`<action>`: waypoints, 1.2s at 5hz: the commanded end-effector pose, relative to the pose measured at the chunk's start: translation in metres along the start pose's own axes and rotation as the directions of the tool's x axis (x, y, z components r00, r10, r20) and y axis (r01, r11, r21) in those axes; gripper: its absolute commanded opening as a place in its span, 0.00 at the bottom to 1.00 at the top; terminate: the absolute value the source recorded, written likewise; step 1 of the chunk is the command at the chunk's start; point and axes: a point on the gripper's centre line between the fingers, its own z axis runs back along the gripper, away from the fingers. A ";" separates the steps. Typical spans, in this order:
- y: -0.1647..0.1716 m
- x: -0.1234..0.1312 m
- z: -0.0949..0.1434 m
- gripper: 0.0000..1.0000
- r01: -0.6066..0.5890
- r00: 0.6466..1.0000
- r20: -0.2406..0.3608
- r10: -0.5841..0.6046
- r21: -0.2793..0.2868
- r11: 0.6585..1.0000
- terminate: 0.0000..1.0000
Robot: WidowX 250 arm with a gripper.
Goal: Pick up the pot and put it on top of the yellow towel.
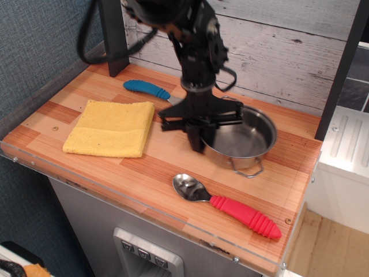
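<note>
The shiny steel pot is at the right of the wooden counter, its near wire handle facing the front edge. It looks tilted and slightly off the surface. My gripper comes down from above and is shut on the pot's left rim, one finger outside the wall and one inside. The yellow towel lies flat at the left of the counter, well apart from the pot, with nothing on it.
A spoon with a red ribbed handle lies near the front edge, below the pot. A blue-handled utensil lies at the back, between towel and arm. A dark post stands at the back left, and a plank wall runs behind.
</note>
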 end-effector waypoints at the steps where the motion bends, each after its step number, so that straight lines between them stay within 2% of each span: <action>1: 0.026 0.016 0.063 0.00 -0.110 0.984 0.134 0.116 -0.054 0.992 0.00; 3: 0.072 0.019 0.087 0.00 -0.218 0.969 0.127 0.213 0.026 0.976 0.00; 4: 0.100 0.018 0.088 0.00 -0.269 0.960 0.105 0.260 0.085 0.959 0.00; 6: 0.148 0.024 0.063 0.00 -0.399 0.915 0.097 0.392 0.075 0.914 0.00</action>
